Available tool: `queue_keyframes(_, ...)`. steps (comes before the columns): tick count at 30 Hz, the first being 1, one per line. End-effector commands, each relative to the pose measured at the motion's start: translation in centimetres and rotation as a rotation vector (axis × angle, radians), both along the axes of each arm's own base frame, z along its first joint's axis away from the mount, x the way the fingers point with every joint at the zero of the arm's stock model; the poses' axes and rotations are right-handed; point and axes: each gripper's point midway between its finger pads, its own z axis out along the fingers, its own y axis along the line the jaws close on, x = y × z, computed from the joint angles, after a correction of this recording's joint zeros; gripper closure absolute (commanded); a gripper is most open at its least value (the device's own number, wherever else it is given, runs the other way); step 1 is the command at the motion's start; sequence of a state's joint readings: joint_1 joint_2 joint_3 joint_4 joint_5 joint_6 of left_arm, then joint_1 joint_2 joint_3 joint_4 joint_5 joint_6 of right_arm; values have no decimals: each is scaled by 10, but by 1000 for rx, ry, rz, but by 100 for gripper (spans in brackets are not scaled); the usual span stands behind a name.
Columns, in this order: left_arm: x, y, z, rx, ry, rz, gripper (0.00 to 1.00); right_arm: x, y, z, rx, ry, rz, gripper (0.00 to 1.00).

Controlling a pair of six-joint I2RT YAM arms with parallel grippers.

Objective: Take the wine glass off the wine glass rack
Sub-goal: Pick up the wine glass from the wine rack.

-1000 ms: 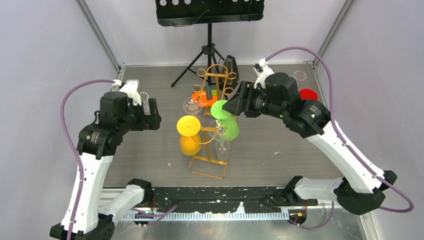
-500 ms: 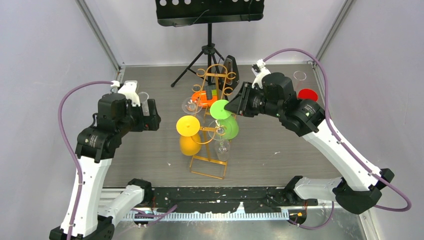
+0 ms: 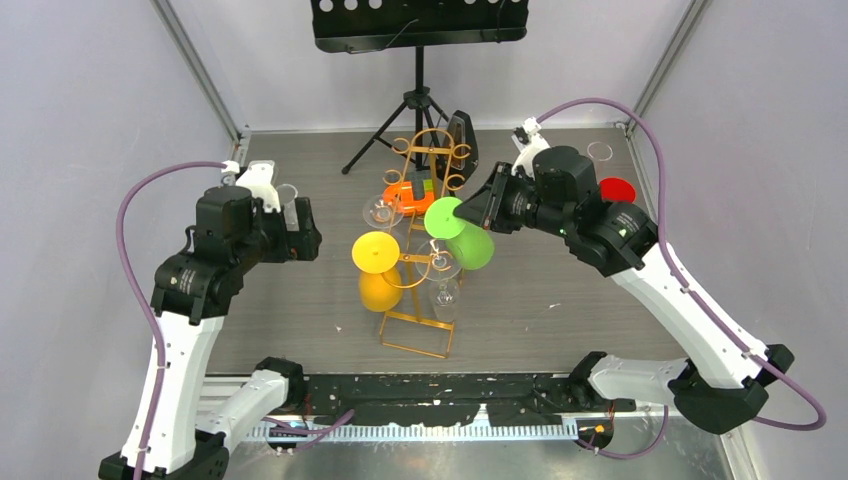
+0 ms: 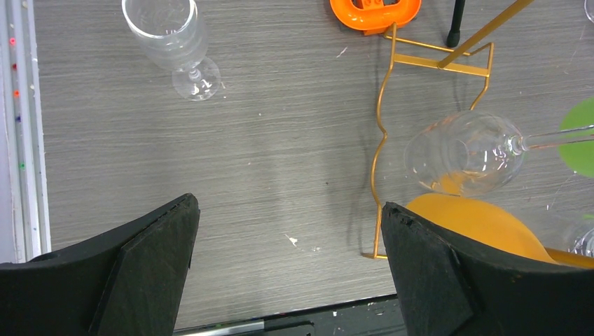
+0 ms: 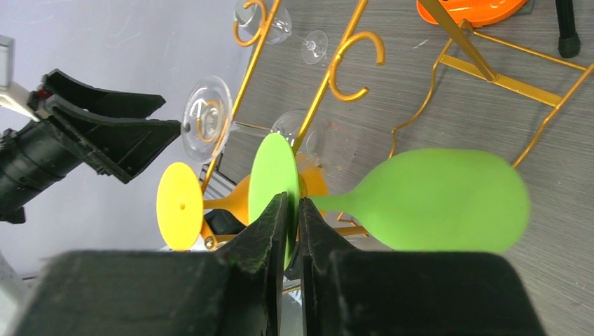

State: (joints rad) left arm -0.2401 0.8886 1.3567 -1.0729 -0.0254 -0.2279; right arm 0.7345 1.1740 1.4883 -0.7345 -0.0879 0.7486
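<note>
My right gripper [image 5: 294, 204] is pinched tight on the foot disc of the green wine glass [image 5: 448, 199], one finger on each face of the disc. The glass hangs upside down in the air, bowl pointing away from the fingers. From the top camera it sits just at the right side of the wine glass rack [image 3: 414, 322], next to the upper scroll hooks. I can't tell from either view whether the stem is fully clear of the gold wire.

The rack stands upright mid-table on its rectangular base. A yellow wine glass [image 3: 376, 252] hangs on the rack's left side, foot facing out, with a clear wine glass [image 4: 466, 152] tilted beside it.

My left gripper [image 4: 287, 269] hovers over the table [image 4: 266, 154] left of the rack, fingers wide apart, holding nothing. A clear glass [image 4: 168, 35] stands upright on the wood, well apart from the rack. An orange piece [image 4: 375, 10] lies by the rack's far end. A black music stand [image 3: 420, 25] is at the back.
</note>
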Motion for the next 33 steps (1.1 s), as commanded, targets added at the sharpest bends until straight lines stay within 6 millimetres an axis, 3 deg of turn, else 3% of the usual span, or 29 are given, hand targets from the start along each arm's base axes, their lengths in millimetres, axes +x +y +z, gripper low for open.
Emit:
queue_keyframes(1,8,-1,10,-6,-45,5,0,-6,-6,29,70,-72,-1,94)
queue_keyframes(20,6,-6,13,-25,-60,-21,1,-5,-22,41,175,-97,-50,94)
queue_keyframes(25,-2,-16,19,-72,-61,-73,0,-10,-29,42,189,-117,-53,94)
queue_keyframes(33,-17,-17,34,-97,-90,-85,0,-24,-50,55,202,-194,-77,94)
